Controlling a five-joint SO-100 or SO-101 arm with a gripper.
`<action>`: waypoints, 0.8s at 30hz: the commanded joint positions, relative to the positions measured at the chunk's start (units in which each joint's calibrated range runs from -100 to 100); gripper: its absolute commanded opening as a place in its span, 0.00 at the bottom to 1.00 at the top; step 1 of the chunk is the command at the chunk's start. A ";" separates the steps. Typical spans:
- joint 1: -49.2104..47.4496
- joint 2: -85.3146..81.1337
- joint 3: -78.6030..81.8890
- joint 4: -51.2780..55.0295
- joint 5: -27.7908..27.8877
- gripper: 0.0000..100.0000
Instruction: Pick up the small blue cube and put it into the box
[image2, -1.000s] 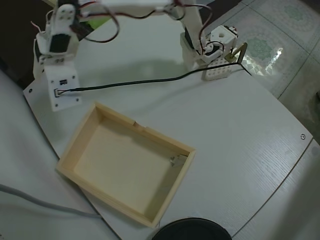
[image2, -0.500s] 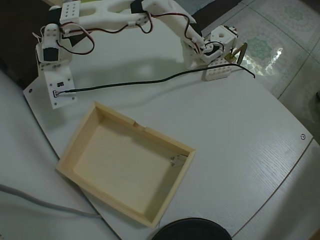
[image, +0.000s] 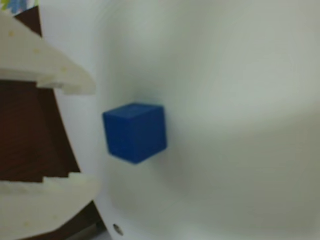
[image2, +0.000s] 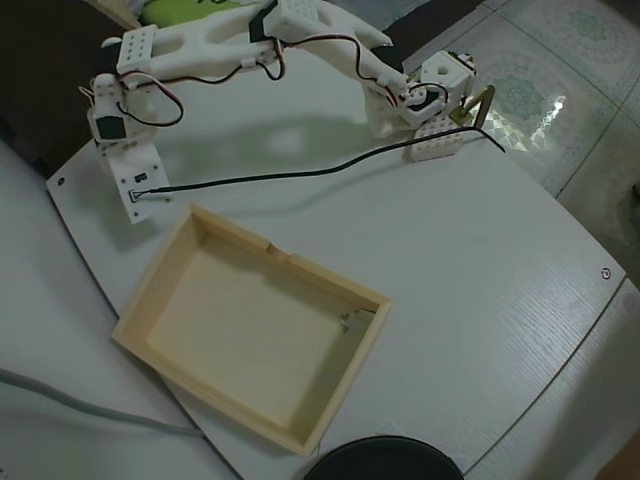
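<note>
In the wrist view the small blue cube (image: 135, 132) sits on the white table, just past my fingertips. My gripper (image: 94, 135) is open, with one white finger (image: 55, 70) above and the other (image: 50, 200) below at the left edge; neither touches the cube. In the overhead view the gripper (image2: 138, 190) points down at the table's far left, just beyond the far left corner of the pale wooden box (image2: 300, 265). The cube is hidden in that view. The box holds no cube.
A black cable (image2: 300, 172) runs across the table from the arm's base (image2: 440, 90) to the gripper. A small grey bit (image2: 355, 322) lies inside the box's right corner. A black round object (image2: 385, 462) sits at the near edge. The table's left edge lies close to the gripper.
</note>
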 joint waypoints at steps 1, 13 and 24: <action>0.19 0.07 -3.71 -0.75 0.22 0.15; 1.30 7.00 -11.67 -0.66 2.25 0.16; 1.96 10.55 -16.02 0.10 2.30 0.15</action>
